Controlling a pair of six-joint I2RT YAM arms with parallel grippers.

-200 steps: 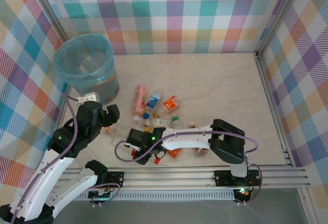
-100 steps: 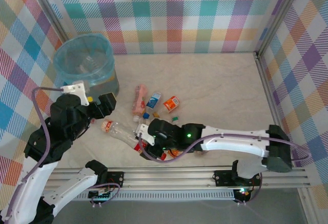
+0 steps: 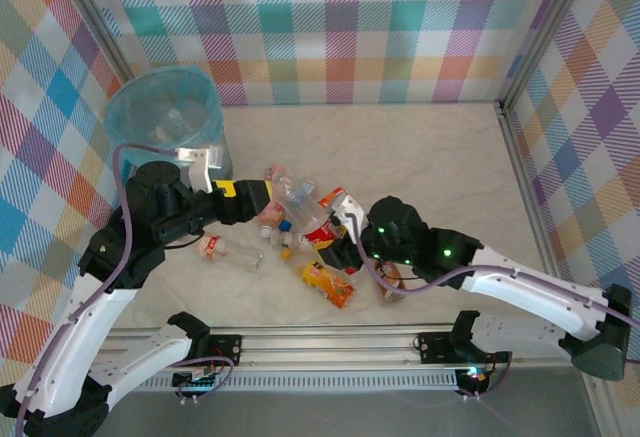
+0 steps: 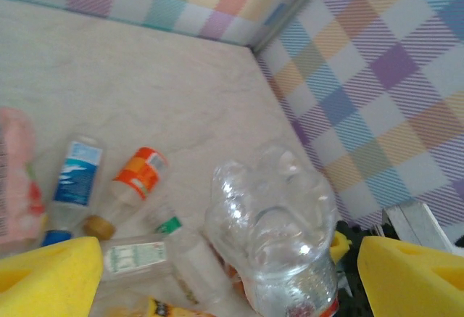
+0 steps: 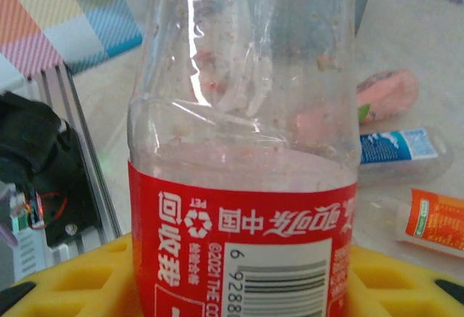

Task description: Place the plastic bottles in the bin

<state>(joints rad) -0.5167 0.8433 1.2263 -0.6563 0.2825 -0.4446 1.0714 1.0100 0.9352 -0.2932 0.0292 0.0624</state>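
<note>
— Plastic in the overhead view: who holds what?
— Right gripper (image 3: 338, 229) pinches the red-labelled bottle (image 3: 300, 205) at its label. Left gripper (image 3: 255, 197) stands spread at the bottle's other end. The bin (image 3: 205, 169) lies behind the left gripper, close by.
— Left wrist?
— Pads (image 4: 51, 273) are wide apart and the bottle's clear base is between them, with gaps on both sides. A blue-labelled bottle (image 4: 76, 179) and an orange-labelled bottle (image 4: 138, 175) lie on the table (image 4: 159, 92) beyond the fingertips.
— Right wrist?
— Red label is clamped between the pads (image 5: 80, 281), and the bottle juts straight out.
</note>
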